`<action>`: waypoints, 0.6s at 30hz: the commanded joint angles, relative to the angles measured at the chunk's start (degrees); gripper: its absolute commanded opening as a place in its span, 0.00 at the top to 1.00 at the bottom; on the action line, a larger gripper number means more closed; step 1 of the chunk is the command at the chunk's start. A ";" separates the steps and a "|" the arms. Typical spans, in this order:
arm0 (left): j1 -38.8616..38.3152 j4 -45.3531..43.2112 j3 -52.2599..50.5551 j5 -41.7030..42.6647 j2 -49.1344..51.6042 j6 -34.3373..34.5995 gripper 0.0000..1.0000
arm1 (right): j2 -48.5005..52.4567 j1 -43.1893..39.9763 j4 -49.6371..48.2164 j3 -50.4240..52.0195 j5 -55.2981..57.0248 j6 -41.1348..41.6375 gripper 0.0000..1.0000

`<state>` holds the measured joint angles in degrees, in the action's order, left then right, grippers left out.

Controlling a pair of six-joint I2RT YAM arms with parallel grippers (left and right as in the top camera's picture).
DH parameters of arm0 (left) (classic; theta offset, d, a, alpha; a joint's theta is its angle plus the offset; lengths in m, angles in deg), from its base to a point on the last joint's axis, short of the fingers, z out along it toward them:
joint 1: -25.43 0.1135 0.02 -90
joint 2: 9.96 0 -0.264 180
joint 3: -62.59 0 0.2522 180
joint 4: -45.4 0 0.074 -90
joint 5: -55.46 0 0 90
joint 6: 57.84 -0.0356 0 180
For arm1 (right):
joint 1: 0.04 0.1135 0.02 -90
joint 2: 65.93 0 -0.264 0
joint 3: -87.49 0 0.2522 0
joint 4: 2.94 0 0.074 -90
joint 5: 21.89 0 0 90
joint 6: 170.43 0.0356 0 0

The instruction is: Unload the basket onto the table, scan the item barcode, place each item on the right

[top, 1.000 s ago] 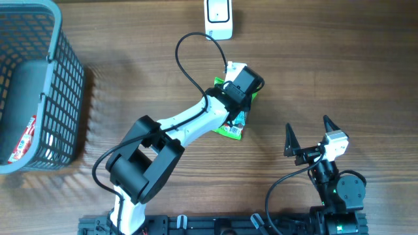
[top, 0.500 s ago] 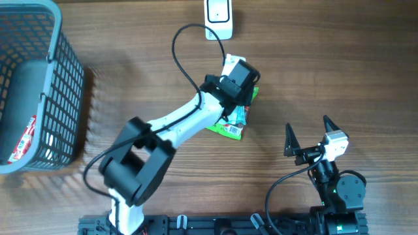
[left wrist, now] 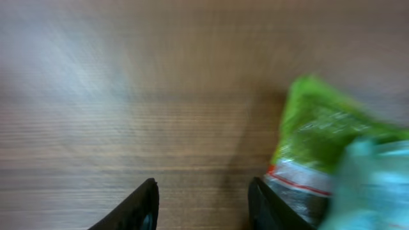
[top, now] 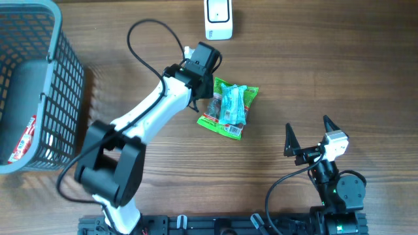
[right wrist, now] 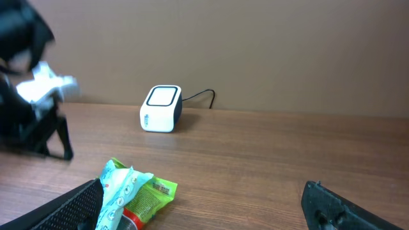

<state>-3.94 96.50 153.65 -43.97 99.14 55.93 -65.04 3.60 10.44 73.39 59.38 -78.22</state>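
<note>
The green snack packet (top: 228,108) lies flat on the wooden table (top: 326,59), near the middle in the overhead view. It has a pale blue packet on top and a red band at its lower end. Nothing holds it.

The left gripper (left wrist: 204,201) hovers just beside the packet, at its 9 o'clock. Its wrist picture is blurred, yet the two dark fingers stand apart with only bare wood between them, so the jaws are open and empty. The packet sits outside the right-hand finger; whether that finger touches it, I cannot tell.

The white scanner (top: 219,18) stands at the packet's 12 o'clock, at the far edge of the table and well apart from it, with a black cable running away behind it.

The right gripper (top: 307,127) waits at the packet's 4 o'clock, near the table's front edge, its fingers spread wide and holding nothing.

A grey basket (top: 68,98) stands at 9 o'clock, at the table's left edge, with a red and white packet (top: 25,140) inside.
</note>
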 commanded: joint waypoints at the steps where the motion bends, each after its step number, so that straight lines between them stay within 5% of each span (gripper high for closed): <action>1: 0.24 -0.22 -2.95 7.56 4.48 0.68 0.59 | -0.35 -0.28 -0.20 0.04 0.31 -0.66 0.00; 10: -1.01 1.77 -3.15 19.65 4.50 0.68 0.54 | -0.35 -0.28 -0.20 0.04 0.31 -0.68 0.00; 18: 2.12 5.97 0.20 11.74 -0.59 0.46 0.36 | -0.35 -0.28 -0.20 0.04 0.31 -0.66 0.00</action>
<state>-4.11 100.35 150.57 -27.95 103.49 56.44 -65.04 3.60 10.44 73.37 59.38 -78.22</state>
